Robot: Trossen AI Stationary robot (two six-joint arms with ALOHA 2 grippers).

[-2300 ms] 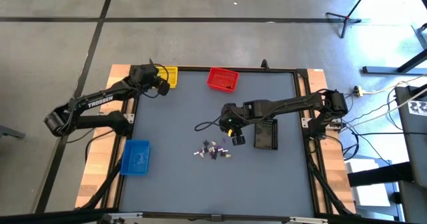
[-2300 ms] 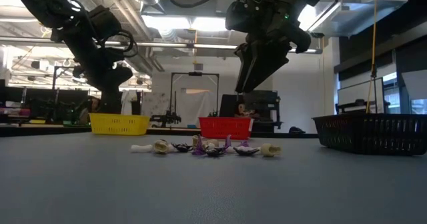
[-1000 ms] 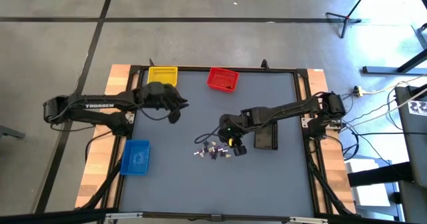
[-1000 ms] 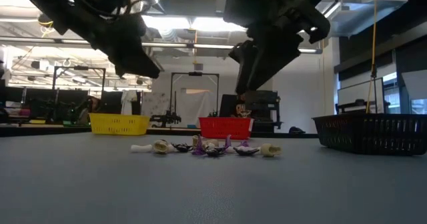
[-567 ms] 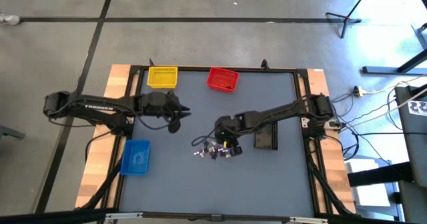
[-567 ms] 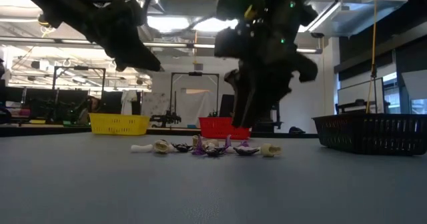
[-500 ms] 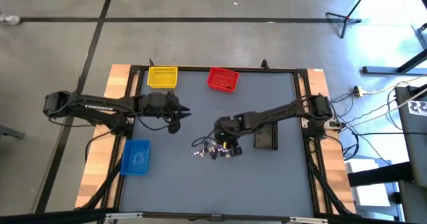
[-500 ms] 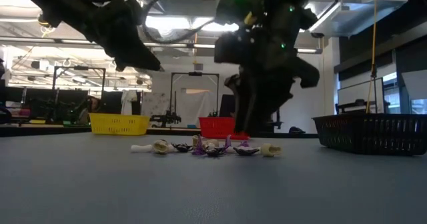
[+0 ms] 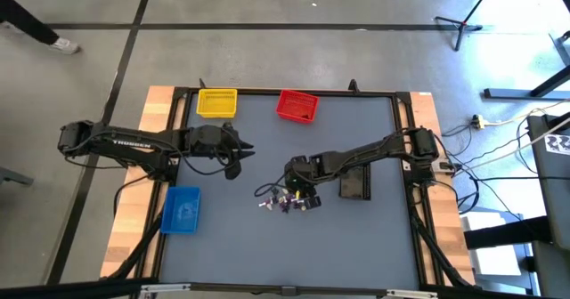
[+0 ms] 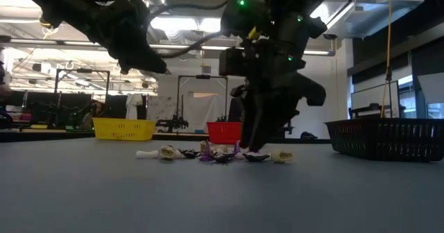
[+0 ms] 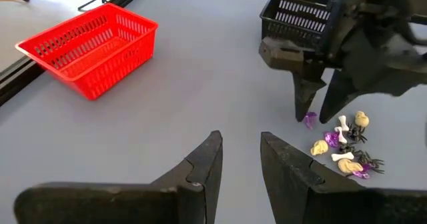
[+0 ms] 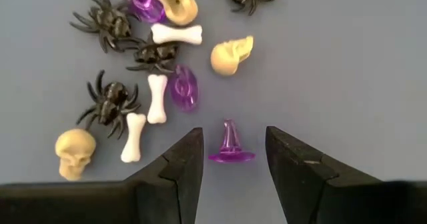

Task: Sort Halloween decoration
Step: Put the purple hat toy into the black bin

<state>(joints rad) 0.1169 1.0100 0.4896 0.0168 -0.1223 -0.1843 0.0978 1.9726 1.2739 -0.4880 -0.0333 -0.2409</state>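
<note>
Right gripper [image 12: 230, 159] open, straddling purple witch hat [image 12: 231, 146], not touching.

A robotics lab or workshop: a bare grey concrete floor [image 9: 294, 59] marked with dark tape lines, exposed ceiling ducts and strip lights [image 10: 187, 25], dark metal equipment stands [image 10: 201, 101], and a grey framed surface [image 9: 267, 254] on wooden boards.

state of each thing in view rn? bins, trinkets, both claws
Yellow bin: upright, contents not discernible.
Red bin: upright, empty.
Blue bin: upright.
Black bin: upright, partly under right arm.
Purple witch hat: on its side, between right claw's fingers, ungrasped.
Trinket pile: unsorted on table.
Right claw: open, low over hat.
Left claw: open, empty, raised.
</note>
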